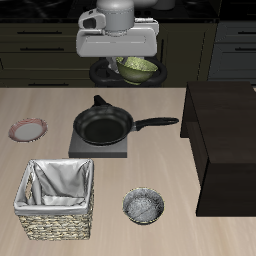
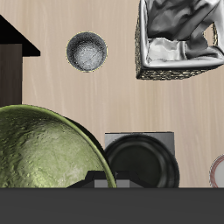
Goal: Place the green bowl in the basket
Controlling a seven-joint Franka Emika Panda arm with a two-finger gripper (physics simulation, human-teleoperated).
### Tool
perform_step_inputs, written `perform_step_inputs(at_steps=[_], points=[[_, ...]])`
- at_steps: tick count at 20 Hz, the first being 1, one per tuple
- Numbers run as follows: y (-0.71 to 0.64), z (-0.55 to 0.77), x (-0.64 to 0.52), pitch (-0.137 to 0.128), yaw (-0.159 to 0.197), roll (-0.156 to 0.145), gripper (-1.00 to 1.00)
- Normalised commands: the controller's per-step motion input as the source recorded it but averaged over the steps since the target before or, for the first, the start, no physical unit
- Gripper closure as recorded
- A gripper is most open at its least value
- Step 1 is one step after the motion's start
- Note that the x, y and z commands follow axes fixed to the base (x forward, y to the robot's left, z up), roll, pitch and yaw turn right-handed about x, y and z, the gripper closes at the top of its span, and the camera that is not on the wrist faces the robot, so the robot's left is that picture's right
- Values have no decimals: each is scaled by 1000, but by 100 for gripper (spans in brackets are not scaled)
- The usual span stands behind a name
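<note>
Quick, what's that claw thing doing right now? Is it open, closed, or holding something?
Gripper: closed on the green bowl, holding it in the air behind the frying pan.

Even, flat simulator light falls across the pale table (image 1: 60, 105), with no glare. No shadows show under the pan (image 1: 105, 126) or the basket (image 1: 57, 203). The background stays dim. Both views are low-resolution, slightly soft.

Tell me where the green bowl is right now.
The green bowl hangs in the gripper, lifted above the table's back edge, behind the black frying pan. The basket sits far off, near the front edge.
</note>
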Motion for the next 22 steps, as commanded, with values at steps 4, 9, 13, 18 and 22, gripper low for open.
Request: perform_step_inputs(at_steps=[4, 9, 13, 18, 22], points=[[-426, 238, 325, -26, -48, -25, 100], [-293, 103, 347, 23, -12, 42, 100], [-439, 79, 421, 0, -2, -7, 100], [-241, 41, 305, 15, 1, 8, 100], [-570, 113, 331, -28, -7, -79, 100]])
